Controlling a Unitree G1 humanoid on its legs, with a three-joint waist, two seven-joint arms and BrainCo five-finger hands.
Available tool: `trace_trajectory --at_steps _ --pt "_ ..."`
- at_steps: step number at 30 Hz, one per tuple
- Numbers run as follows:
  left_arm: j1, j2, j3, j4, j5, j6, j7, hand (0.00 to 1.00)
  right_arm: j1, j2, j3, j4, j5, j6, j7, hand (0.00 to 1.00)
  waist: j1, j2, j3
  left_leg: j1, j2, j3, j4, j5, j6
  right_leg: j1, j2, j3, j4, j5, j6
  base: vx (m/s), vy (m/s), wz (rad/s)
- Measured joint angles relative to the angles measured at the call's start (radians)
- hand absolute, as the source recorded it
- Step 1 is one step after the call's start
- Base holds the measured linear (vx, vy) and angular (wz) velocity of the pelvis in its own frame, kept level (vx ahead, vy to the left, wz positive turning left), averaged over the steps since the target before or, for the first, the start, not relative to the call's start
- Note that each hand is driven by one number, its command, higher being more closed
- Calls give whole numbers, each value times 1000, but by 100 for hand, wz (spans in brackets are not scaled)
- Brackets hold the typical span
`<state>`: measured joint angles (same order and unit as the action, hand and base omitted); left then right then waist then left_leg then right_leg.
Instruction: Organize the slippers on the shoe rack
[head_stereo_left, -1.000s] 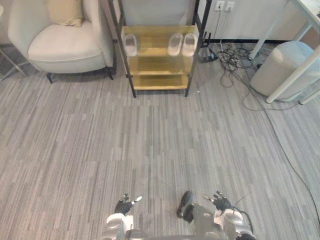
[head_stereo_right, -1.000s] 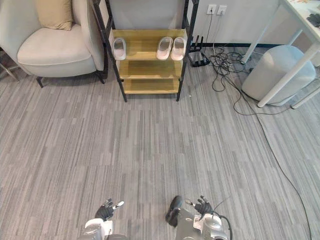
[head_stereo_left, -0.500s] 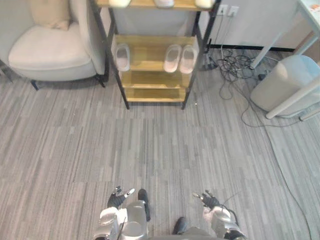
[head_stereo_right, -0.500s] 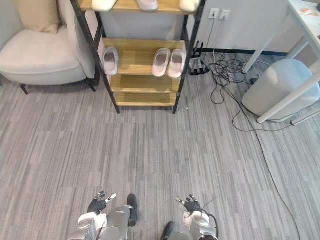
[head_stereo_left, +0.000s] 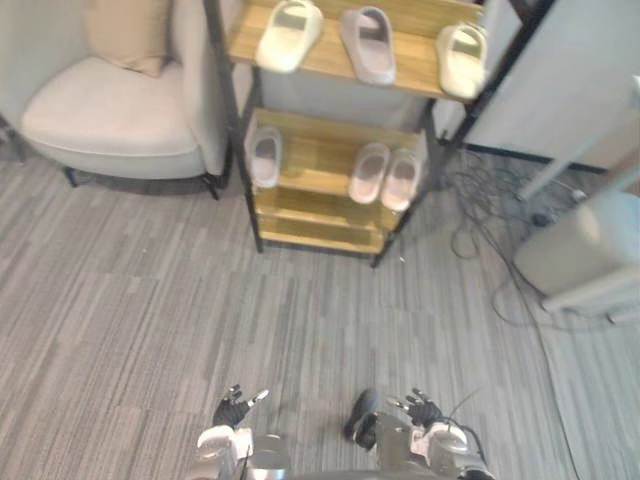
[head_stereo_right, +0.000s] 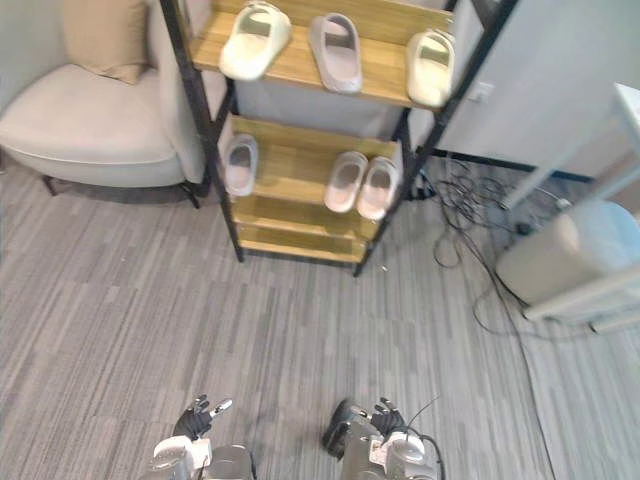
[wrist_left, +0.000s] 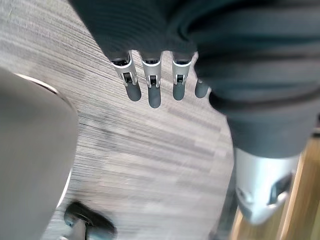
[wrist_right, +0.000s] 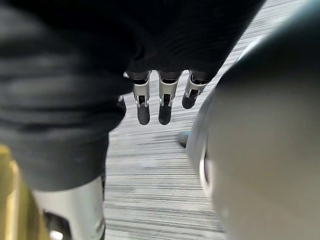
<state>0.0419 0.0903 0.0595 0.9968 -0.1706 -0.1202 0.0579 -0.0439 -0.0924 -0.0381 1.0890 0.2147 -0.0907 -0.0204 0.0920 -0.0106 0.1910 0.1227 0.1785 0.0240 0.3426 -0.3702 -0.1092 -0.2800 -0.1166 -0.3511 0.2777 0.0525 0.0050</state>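
The shoe rack (head_stereo_left: 318, 148) has a black frame and wooden shelves and stands against the far wall. On its upper shelf lie a cream slipper (head_stereo_left: 289, 35), a grey slipper (head_stereo_left: 367, 45) and another cream slipper (head_stereo_left: 462, 60), spaced apart. On the shelf below, one pale slipper (head_stereo_left: 264, 157) lies at the left and a pale pair (head_stereo_left: 386, 176) lies side by side at the right. The bottom shelf (head_stereo_left: 318, 233) is bare. My left hand (head_stereo_left: 232, 408) and right hand (head_stereo_left: 424, 410) hang low over the floor, far from the rack. Both hands hold nothing, with straight fingers (wrist_left: 152, 87) (wrist_right: 161, 102).
A cream armchair (head_stereo_left: 105, 125) with a tan cushion (head_stereo_left: 125, 35) stands left of the rack. Right of it are loose cables (head_stereo_left: 488, 232) on the floor, a rounded white bin (head_stereo_left: 585, 255) and a white table leg (head_stereo_left: 580, 155). Grey striped floor lies between me and the rack.
The camera has moved closer and tilted up, so the rack looks larger and its upper shelf with three slippers is in full view. Both hands stay low and empty.
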Motion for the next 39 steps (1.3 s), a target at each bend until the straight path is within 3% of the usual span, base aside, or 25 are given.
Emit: trace_trajectory --at_steps 2,3,5,7,8,10,11,12,14,17,19,20,21,24,27,29,30,31,33,35,37,39 --pt "6 -23 -2 6 14 -1 -3 0 -6 -17 -5 -11 0 -7 1 0 1 32 -18 -62 48 -7 134 23 -39 21 24 -36 14 -56 -22 644 -280 50" --pt "-1 -45 8 14 15 0 -3 0 -8 -32 -9 -9 1 -12 0 0 3 62 -15 -142 91 -1 324 96 -84 81 58 -52 -26 -74 -32 569 -232 16" --pt "-7 -40 4 17 19 -1 -4 0 2 -25 -8 2 4 -7 0 0 8 61 -12 -208 131 53 494 95 -75 169 69 -55 -98 -75 -32 423 -143 8" --pt "-10 -29 -1 12 20 -5 -4 0 21 -17 -18 1 5 -7 -1 0 7 41 -2 -262 141 165 559 48 -32 274 53 -56 -167 -75 -31 438 -74 18" --pt "-12 -26 -2 1 18 -7 -4 0 23 -16 -32 -1 23 -7 -5 0 7 34 -3 -333 135 221 499 31 0 305 38 -60 -199 -75 -27 261 25 11" --pt "-17 -25 -2 -8 17 -7 -4 0 14 -16 -37 -6 25 -9 -11 0 7 32 -2 -384 118 228 379 32 7 313 25 -60 -218 -73 7 184 143 2" --pt "-21 -27 -2 -8 11 -8 -3 0 13 -15 -37 -6 25 -9 -16 0 8 40 -2 -407 98 216 200 81 14 316 20 -60 -224 -75 37 192 237 -7" --pt "-22 -32 2 -5 8 -8 -2 0 11 -20 -37 -6 25 -9 -20 0 10 48 -2 -399 82 198 96 211 15 323 21 -52 -227 -79 63 210 258 -8" --pt "-31 5 -6 -3 12 -7 -1 0 6 39 -28 -11 24 -11 -19 0 14 -31 4 -346 4 233 9 232 35 340 -30 -58 -256 -72 94 248 191 9" --pt "-38 35 -6 -1 11 -3 -2 0 -4 58 -28 -9 22 -12 -19 0 17 -59 4 -339 -17 242 31 218 56 360 -44 -48 -272 -70 92 176 74 9" --pt "-35 44 -5 4 12 -4 -2 0 -9 56 -28 -10 21 -18 -19 0 20 -52 13 -307 -11 245 52 174 53 365 -47 -46 -214 -83 106 121 48 -29" --pt "-35 45 0 13 11 -3 -2 0 -20 55 -28 -9 20 -19 -19 0 21 -41 20 -291 7 255 62 147 47 333 -53 -31 -119 -113 108 52 63 -70" --pt "-32 47 -1 16 11 -3 -3 0 -25 55 -23 -8 19 -18 -19 0 22 -37 21 -263 29 291 61 127 45 232 -82 -13 86 -128 108 52 63 -69" --pt "-32 52 -11 15 11 -1 -3 0 -17 55 -3 -8 19 -15 -19 0 6 -54 23 -251 16 297 61 118 49 161 -131 -25 228 -128 107 32 33 -19" --pt "-30 43 -14 15 11 -1 -3 0 5 52 3 -10 18 -13 -18 0 -5 -57 20 -237 -6 291 37 119 57 179 -153 -55 211 -136 85 77 -1 7" --pt "-30 46 -20 17 11 -1 -3 0 4 56 8 -8 18 -11 -15 0 -7 -51 20 -228 -13 284 6 137 62 197 -111 -66 70 -179 70 87 -35 8" --pt "-30 47 -20 17 13 0 -4 0 5 55 8 -8 17 -11 -13 0 -7 -56 20 -231 -27 273 8 137 62 210 -89 -64 -7 -148 49 75 -83 33" --pt "-30 44 -19 19 13 1 -3 0 8 46 5 -5 15 -9 -12 0 -10 -60 13 -227 -42 258 10 137 62 240 -92 -82 -45 -157 67 96 -99 36" --pt "-23 20 -18 21 14 0 -3 0 9 37 3 -5 8 -9 -12 0 -11 -29 3 -227 -43 225 6 140 56 273 -66 -84 -108 -146 77 122 -98 21" --pt "-23 14 -18 31 14 0 -3 0 13 39 3 -4 0 -9 -6 0 -11 -9 -4 -227 -32 211 7 142 52 297 -45 -95 -140 -142 78 84 -91 9" --pt "-24 9 -19 34 13 -2 -4 0 20 39 3 -4 1 -9 -1 0 -13 -5 -5 -232 -15 201 34 140 49 319 -28 -102 -155 -143 76 81 -103 5" --pt "-29 9 -20 34 13 -4 -5 0 26 37 2 -5 2 -12 -1 0 -18 3 -3 -288 26 178 165 123 24 346 1 -110 -183 -141 73 30 -85 4"
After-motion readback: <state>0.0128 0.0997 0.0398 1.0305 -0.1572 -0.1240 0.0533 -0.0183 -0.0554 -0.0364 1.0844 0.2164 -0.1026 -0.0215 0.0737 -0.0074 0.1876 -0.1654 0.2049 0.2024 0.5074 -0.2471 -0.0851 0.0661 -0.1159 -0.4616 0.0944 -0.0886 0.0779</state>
